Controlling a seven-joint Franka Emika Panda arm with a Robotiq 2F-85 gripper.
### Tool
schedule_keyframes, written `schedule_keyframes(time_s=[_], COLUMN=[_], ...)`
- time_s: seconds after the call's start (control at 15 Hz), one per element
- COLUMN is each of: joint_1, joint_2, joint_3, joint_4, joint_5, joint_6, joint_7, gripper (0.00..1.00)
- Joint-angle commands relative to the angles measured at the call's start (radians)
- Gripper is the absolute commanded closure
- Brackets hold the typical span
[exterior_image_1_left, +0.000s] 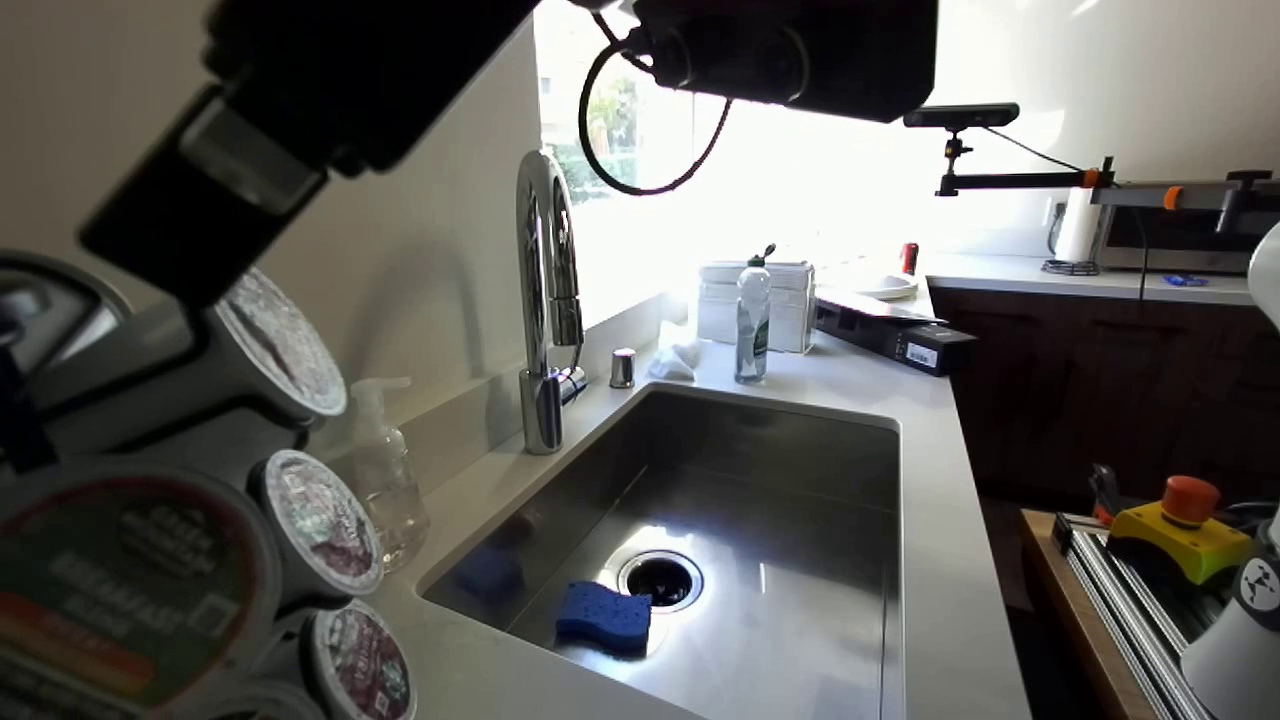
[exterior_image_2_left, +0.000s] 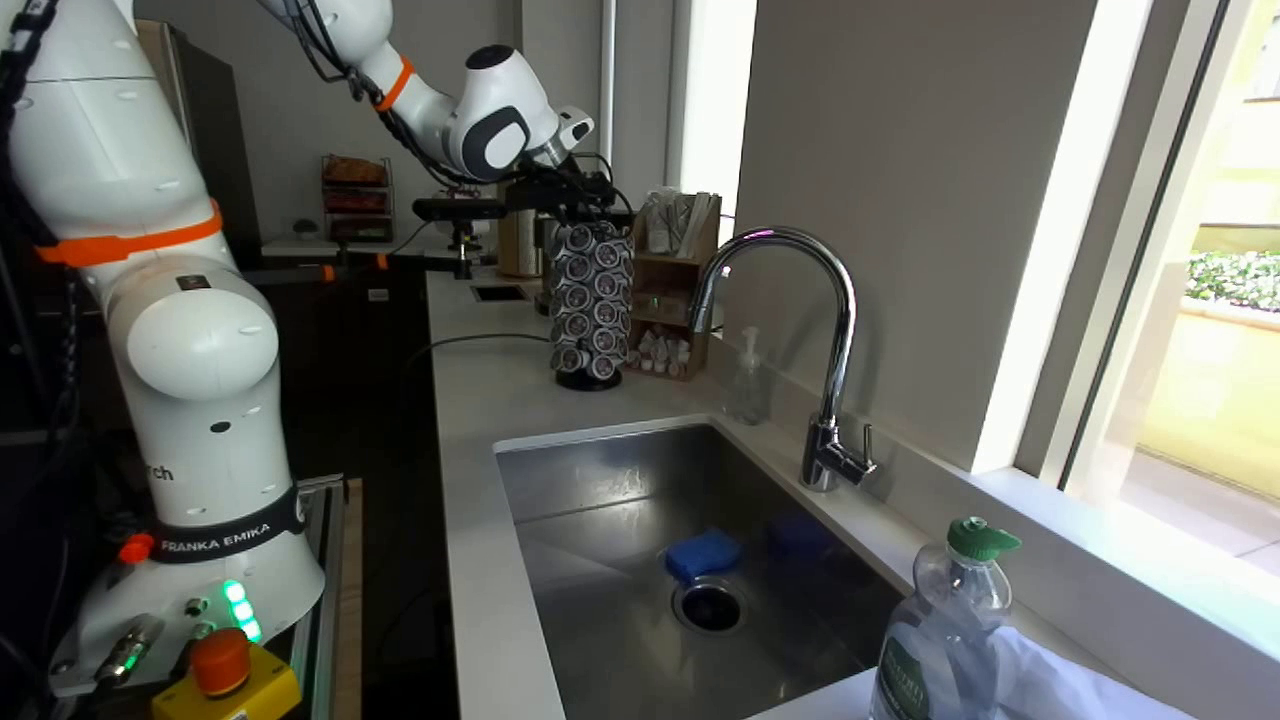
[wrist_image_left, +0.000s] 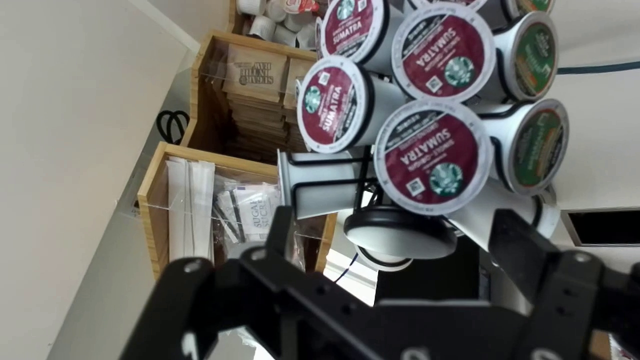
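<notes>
My gripper (wrist_image_left: 392, 225) is open in the wrist view, its two black fingers spread wide with nothing gripped. A round black-and-white cap (wrist_image_left: 400, 232) of the coffee pod rack shows between the fingers, with no visible contact. Pods with maroon Sumatra lids (wrist_image_left: 432, 156) and green-lidded pods (wrist_image_left: 539, 145) sit in the rack's wire loops just beyond. In an exterior view the gripper (exterior_image_2_left: 580, 195) is at the top of the tall pod rack, which stands on a black base (exterior_image_2_left: 588, 380). Pods (exterior_image_1_left: 320, 520) also show close up in an exterior view, under dark gripper parts.
A wooden organizer (wrist_image_left: 220, 159) with sugar packets stands beside the rack. The sink (exterior_image_1_left: 800, 500) holds a blue sponge (exterior_image_1_left: 603, 615) near the drain. A tall faucet (exterior_image_2_left: 845, 330), a pump dispenser (exterior_image_2_left: 748, 380) and a dish soap bottle (exterior_image_2_left: 945, 630) stand around it.
</notes>
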Motion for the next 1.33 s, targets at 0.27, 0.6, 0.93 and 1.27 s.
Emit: schedule_keyframes(time_s=[0.27, 0.6, 0.93, 1.27], joint_1=[-0.018, -0.008, -0.003, -0.003], joint_2=[-0.034, -0.025, -0.014, -0.008], joint_3=[-0.002, -0.013, -0.015, -0.014], joint_4=[-0.011, -0.003, 0.003, 0.007], joint_5=[-0.006, 0.01, 0.016, 0.014], joint_6=[-0.136, -0.16, -0.147, -0.15], joint_7=[0.023, 0.008, -0.002, 0.001], gripper=[0.0, 0.01, 0.3, 0.0])
